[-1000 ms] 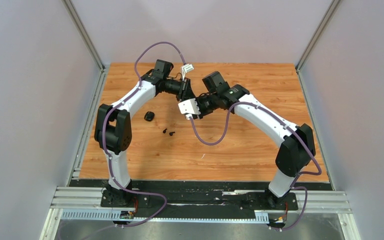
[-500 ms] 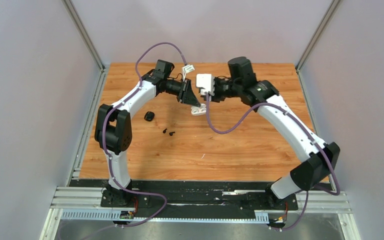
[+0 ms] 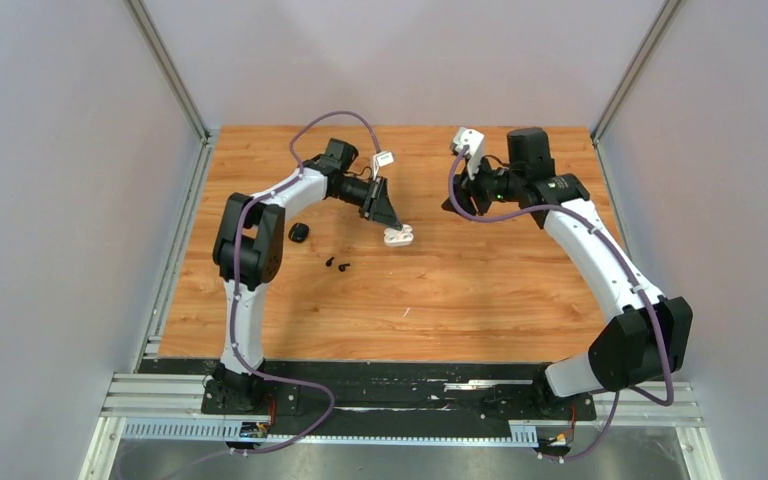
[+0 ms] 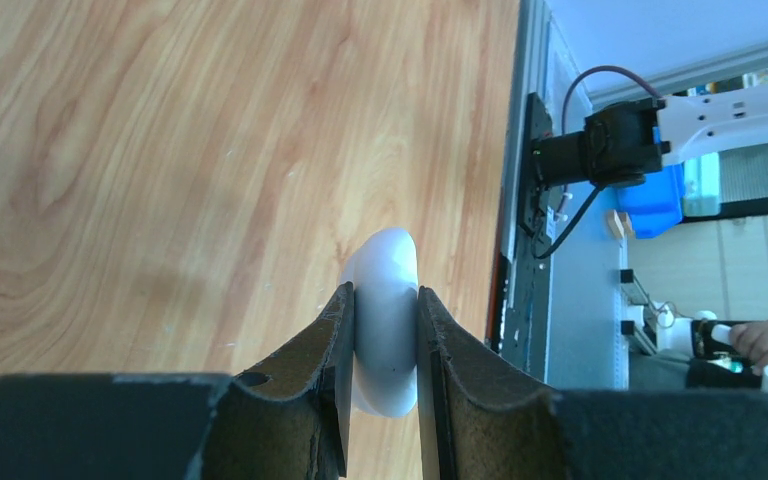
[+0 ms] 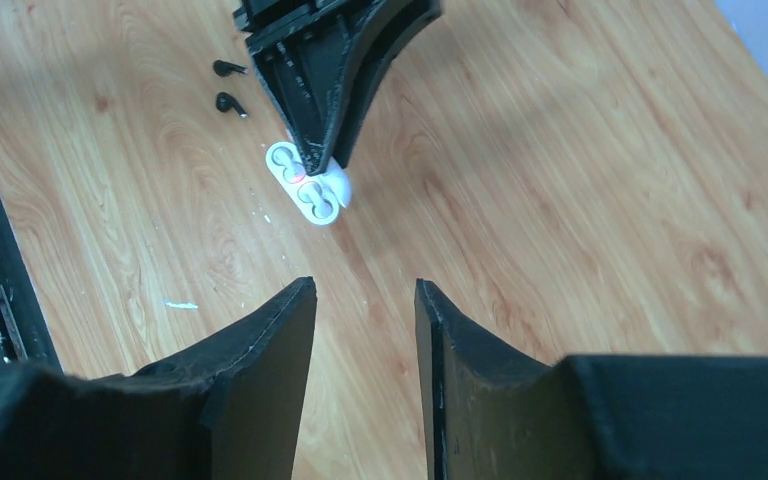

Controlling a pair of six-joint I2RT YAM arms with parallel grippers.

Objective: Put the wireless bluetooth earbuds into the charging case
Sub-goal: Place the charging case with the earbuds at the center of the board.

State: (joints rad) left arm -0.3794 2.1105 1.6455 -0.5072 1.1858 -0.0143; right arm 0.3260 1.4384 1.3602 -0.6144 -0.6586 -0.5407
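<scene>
1. Two black earbuds [image 5: 228, 102] lie close together on the wooden surface [image 5: 560, 200], near the white charging case [image 5: 310, 190] but apart from it.
2. The left gripper [image 4: 385, 300] is clamped narrowly on the case's rounded white shell and holds it above the surface. The case's two round wells face outward.
3. The right gripper [image 5: 362, 290] stands partly open with nothing between its fingers. It hangs above the surface, well apart from the case.
4. A small black object [image 3: 299, 232] sits on the surface left of the earbuds.
</scene>
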